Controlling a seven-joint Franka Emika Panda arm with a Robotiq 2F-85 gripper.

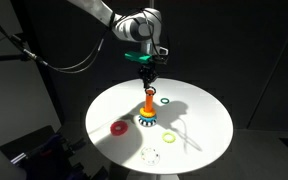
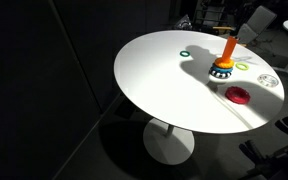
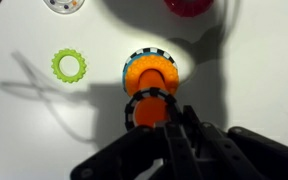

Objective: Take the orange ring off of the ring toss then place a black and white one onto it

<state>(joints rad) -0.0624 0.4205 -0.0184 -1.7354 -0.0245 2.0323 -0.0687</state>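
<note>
The ring toss (image 1: 149, 104) stands mid-table as an orange peg on a black and white patterned base (image 2: 221, 72). My gripper (image 1: 147, 72) hangs directly above the peg. In the wrist view the gripper (image 3: 172, 110) is shut on the right rim of the black and white ring (image 3: 129, 112). This ring sits level just above the orange peg's top (image 3: 149, 112), whose wider lower part (image 3: 152, 72) shows beyond. The red ring (image 1: 118, 127) lies flat on the table apart from the stand, also seen in an exterior view (image 2: 239, 95) and at the top edge of the wrist view (image 3: 189, 5).
The round white table (image 1: 204, 120) also bears a green ring (image 1: 164, 99), a yellow ring (image 1: 169, 138) and a whitish ring (image 1: 152, 155). The wrist view shows a light-green toothed ring (image 3: 69, 65) left of the stand. Dark floor surrounds the table.
</note>
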